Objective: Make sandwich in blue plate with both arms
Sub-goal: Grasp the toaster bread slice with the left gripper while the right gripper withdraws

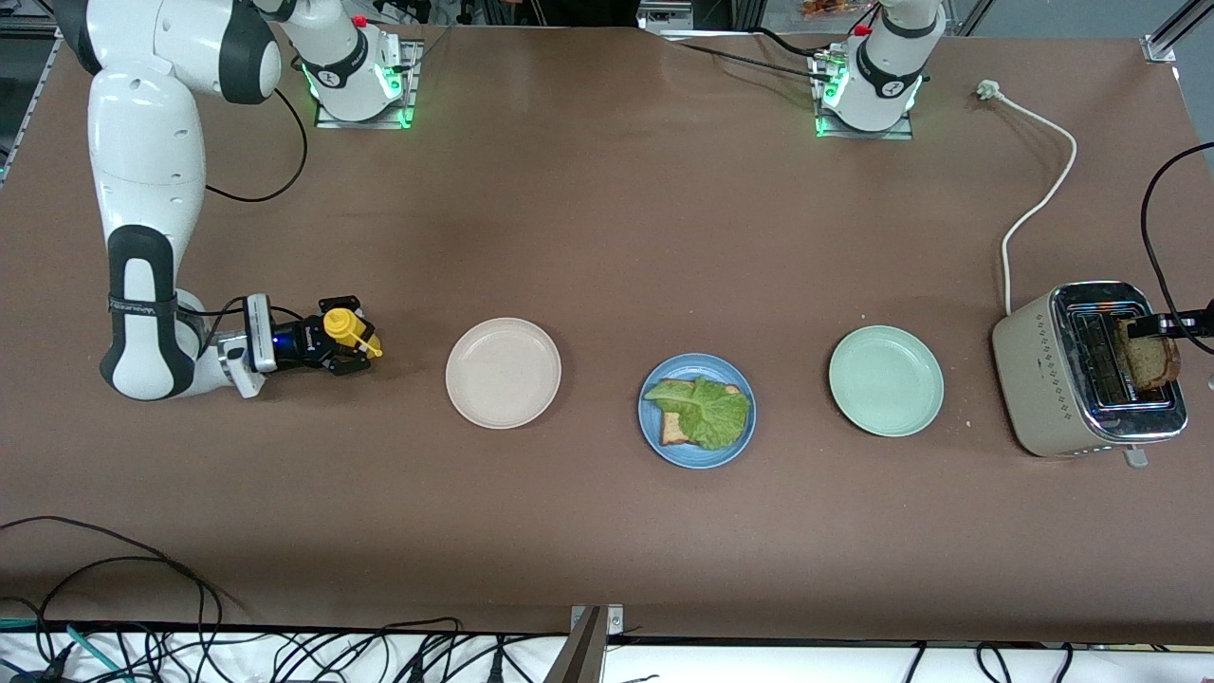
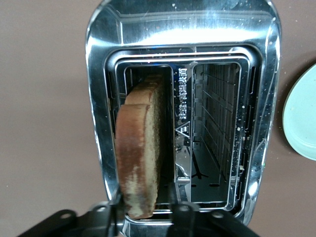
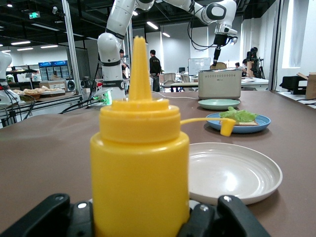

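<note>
Brown wholegrain bread is the thing to be gripped: the left claw (image 1: pixel 1168 327) is closing on a toasted slice (image 1: pixel 1149 356) over the toaster (image 1: pixel 1091 370), which stands at the left arm's end of the surface (image 1: pixel 607 237). In the left wrist view the slice (image 2: pixel 140 153) stands on edge, its lower part in one slot, with the claw's fingers (image 2: pixel 114 213) open on either side of its end; the second slot is empty.

The blue plate (image 1: pixel 697 411) sits between the cream-white plate (image 1: pixel 503 373) and the mint-green plate (image 1: pixel 886 380), slightly nearer to the front camera than either. On it lies one slice of bread (image 1: pixel 675 413) with a ruffled lettuce leaf (image 1: pixel 707 410) spread over most of it. The sandwich lacks only its top slice.

The right claw (image 1: pixel 351 343) is low at the right arm's end of the surface, closed around a yellow squeeze bottle (image 1: pixel 349 330) standing upright, its cap hanging open on a tether. This arm is moving.

The step, as I judge it, is drawing the second slice from the toaster. The next move calls for lifting it straight up until it clears the slot, carrying it above the mint-green plate to the blue one, turning it flat, and laying it squarely on the lettuce without dragging the leaf off the lower slice.
</note>
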Robot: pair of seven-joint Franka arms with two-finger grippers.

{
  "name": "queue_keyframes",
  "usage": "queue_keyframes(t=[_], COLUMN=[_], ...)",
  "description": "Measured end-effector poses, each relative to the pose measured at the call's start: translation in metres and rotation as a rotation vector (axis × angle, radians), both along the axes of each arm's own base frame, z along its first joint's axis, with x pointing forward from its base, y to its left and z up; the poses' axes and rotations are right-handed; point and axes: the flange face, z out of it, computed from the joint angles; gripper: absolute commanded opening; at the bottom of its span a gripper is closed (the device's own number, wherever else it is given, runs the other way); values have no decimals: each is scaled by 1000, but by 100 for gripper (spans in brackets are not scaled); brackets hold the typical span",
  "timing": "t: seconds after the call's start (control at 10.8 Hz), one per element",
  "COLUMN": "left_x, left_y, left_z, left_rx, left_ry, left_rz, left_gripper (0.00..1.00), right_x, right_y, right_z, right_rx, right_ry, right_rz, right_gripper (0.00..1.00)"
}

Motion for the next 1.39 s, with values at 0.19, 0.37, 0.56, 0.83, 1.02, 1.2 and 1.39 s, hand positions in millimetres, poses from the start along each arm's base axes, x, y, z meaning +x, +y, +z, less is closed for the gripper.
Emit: queue_keyframes(t=[0.19,0.37,0.56,0.83,1.02,1.2,1.39], left_x=[0,1,5,10,3,-6,-14], left_y=[0,0,3,8,1,-11,-20], left_z=[0,2,13,53,89,122,153], left_rx=[0,2,4,19,22,24,22], left_ry=[-1,-5,-28,-82,-95,-105,-104], left_rz=[-1,-2,-40,-97,-112,-121,-125], left_gripper=[0,0,0,0,0,0,0], right_x=[-2,-3,-4,-5,-5,-7,-11], right_y=[-1,-1,-1,-3,-11,-24,-39], right_z=[-4,-10,-12,-11,-10,-8,-9], right_rx=[0,1,5,14,18,39,47], right_ry=[7,15,18,20,20,27,37], right_rz=[-2,-4,-5,-7,-18,-34,-46], right_gripper=[0,25,78,82,82,86,100])
